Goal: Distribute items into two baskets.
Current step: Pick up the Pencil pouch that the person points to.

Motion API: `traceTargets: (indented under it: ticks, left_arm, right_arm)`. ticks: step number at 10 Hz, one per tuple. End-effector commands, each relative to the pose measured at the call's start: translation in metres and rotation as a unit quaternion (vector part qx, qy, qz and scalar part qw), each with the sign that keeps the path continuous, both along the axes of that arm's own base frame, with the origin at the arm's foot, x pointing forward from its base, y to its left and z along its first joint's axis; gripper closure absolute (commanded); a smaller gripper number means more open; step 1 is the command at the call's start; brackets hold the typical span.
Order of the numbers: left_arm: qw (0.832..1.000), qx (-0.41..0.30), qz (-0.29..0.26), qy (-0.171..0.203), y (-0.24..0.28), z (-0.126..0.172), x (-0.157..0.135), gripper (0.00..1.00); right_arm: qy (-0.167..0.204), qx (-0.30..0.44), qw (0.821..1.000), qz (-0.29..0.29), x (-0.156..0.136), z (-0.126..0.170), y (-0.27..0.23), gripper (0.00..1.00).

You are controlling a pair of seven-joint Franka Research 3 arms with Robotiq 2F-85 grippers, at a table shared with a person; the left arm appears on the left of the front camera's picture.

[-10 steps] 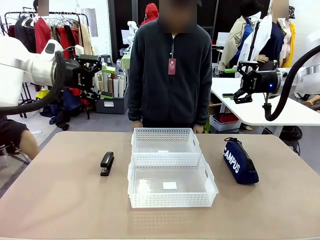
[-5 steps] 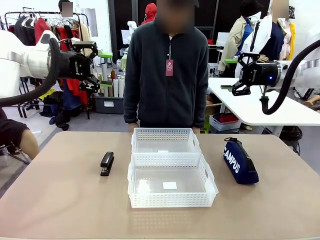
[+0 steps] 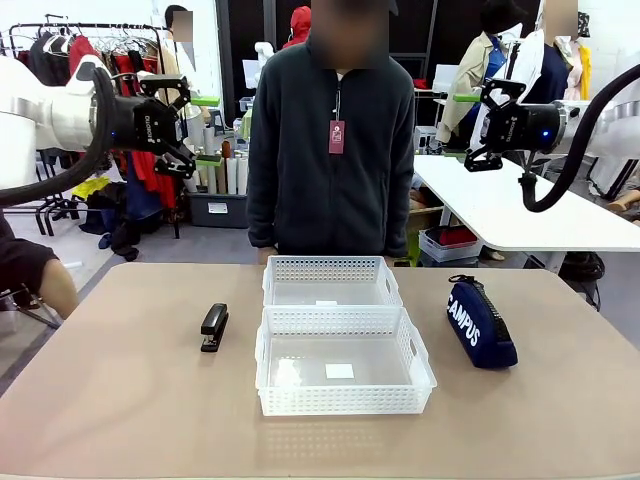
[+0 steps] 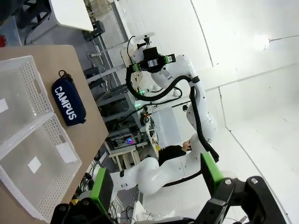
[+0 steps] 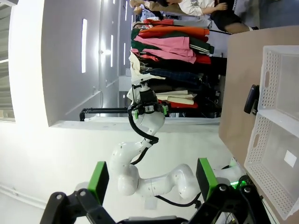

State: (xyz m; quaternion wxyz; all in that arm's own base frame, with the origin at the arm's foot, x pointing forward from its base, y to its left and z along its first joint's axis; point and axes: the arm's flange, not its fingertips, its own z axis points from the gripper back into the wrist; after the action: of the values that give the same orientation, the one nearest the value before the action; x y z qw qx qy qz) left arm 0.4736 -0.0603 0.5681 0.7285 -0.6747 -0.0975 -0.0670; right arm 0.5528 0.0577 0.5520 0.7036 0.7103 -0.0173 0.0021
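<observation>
**Front view.** The left gripper [image 3: 207, 130] is raised at far left with its jaws wide and nothing between them. The right gripper [image 3: 462, 124], raised at far right, is also wide and empty. On the table [image 3: 120, 400], the stapler [image 3: 214, 326] lies left of the baskets and the pouch [image 3: 482, 322] lies right of them, each apart from the baskets. The far basket [image 3: 330, 266] and near basket [image 3: 345, 401] touch at mid-table. A person [image 3: 333, 150] stands at the far edge.

**Left wrist view.** The left gripper [image 4: 156, 179] has its green pads spread wide, holding nothing. The pouch [image 4: 68, 101] lies on the table beside the far basket [image 4: 28, 77], with the near basket [image 4: 58, 184] below it.

**Right wrist view.** The right gripper [image 5: 152, 179] is wide and empty. The stapler [image 5: 252, 99] lies just beside the far basket [image 5: 268, 79], which adjoins the near basket [image 5: 261, 182].
</observation>
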Motion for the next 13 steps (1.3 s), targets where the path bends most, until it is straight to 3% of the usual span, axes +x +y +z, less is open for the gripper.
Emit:
traceTargets:
  ticks: [1, 2, 13]
  left_arm:
    - [1.0, -0.009, -0.017, 0.006, 0.003, -0.003, 0.011, 0.0]
    - [1.0, 0.0, 0.0, 0.0, 0.0, 0.0, 0.0, 0.0]
    - [1.0, 0.0, 0.0, 0.0, 0.0, 0.0, 0.0, 0.0]
  right_arm:
    - [0.003, 0.015, 1.0, -0.004, 0.013, -0.004, -0.007, 0.0]
    - [0.0, 0.0, 1.0, 0.0, 0.0, 0.0, 0.0, 0.0]
    - [0.0, 0.0, 1.0, 0.0, 0.0, 0.0, 0.0, 0.0]
